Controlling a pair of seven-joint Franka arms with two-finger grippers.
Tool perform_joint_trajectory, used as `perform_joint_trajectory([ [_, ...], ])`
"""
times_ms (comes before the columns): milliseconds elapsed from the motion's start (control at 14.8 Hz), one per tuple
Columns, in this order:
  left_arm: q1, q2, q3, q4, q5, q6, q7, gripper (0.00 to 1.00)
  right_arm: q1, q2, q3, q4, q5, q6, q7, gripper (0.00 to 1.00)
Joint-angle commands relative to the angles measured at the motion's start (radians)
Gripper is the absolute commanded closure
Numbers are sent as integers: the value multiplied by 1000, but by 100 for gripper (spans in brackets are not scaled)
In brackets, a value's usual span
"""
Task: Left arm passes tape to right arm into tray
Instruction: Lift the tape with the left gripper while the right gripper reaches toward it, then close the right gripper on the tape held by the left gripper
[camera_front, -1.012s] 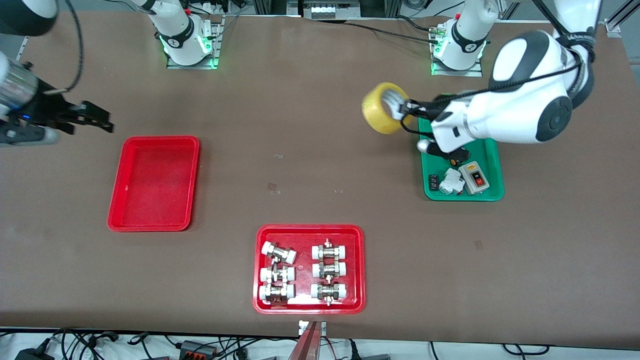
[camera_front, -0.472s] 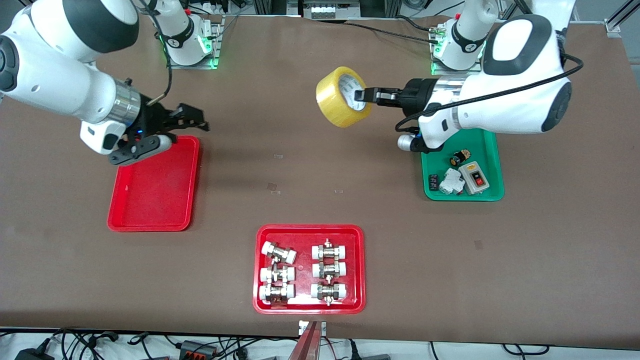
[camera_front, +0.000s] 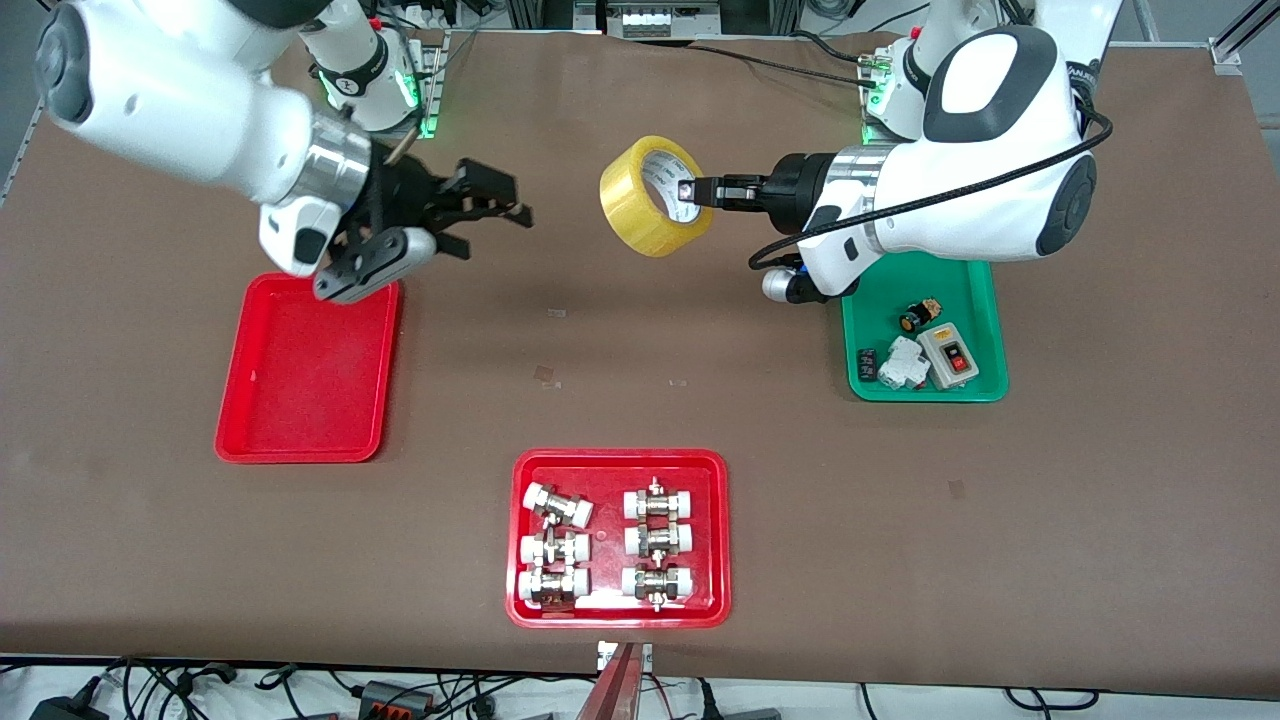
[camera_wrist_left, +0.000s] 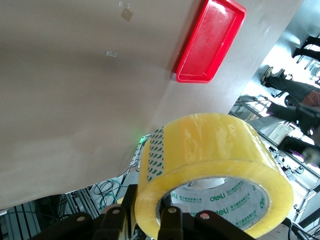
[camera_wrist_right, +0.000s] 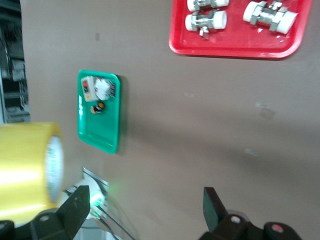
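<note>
The tape (camera_front: 650, 205), a wide yellow roll with a white core, hangs in the air over the middle of the table. My left gripper (camera_front: 690, 190) is shut on its wall, with one finger inside the core and one outside (camera_wrist_left: 148, 215). The roll (camera_wrist_left: 215, 150) fills the lower right of the left wrist view. My right gripper (camera_front: 500, 205) is open and empty, level with the tape and a short gap away from it. Its fingers (camera_wrist_right: 145, 200) stand wide, with the tape (camera_wrist_right: 27, 165) off to one side. The plain red tray (camera_front: 300, 380) lies empty on the table under the right arm, also seen as the tray (camera_wrist_left: 210, 42).
A green tray (camera_front: 850, 350) with small electrical parts sits below the left arm. A red tray (camera_front: 620, 458) with several white-capped metal fittings lies nearest the front camera. Both arm bases stand along the table's back edge.
My left arm has carried the tape toward the right arm's end of the table. My right arm has swung in from past the plain red tray toward the tape, its gripper still open.
</note>
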Motion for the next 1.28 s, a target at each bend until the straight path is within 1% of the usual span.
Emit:
perform_joint_trajectory([
  [0,3,15,5,41,-27,-13,-13,99,49,16,-10,65,61,12,147,0],
  [67,3,15,5,41,-27,-13,-13,99,66,18,-10,79,79,17,191,0],
  [202,6,13,6,41,-27,-17,-10,99,100,18,-10,84,83,55,241,0],
  [405,6,13,6,39,-27,-21,-5,99,154,38,-10,84,83,116,265,0],
  [607,8,13,8,41,-27,-22,-4,99,157,52,-10,84,86,146,268,0],
  [810,12,13,11,41,-27,-22,-2,99,158,59,-8,84,118,150,268,0],
  [944,14,12,11,39,-26,-22,-2,99,164,64,-8,84,121,155,265,0],
  [1012,14,13,11,41,-26,-22,-2,99,163,65,-10,84,136,156,262,0],
  [1147,14,13,11,41,-26,-24,-2,99,160,67,-10,82,210,156,256,0],
  [1214,15,12,11,41,-26,-24,-2,99,158,67,-11,82,219,156,252,0],
])
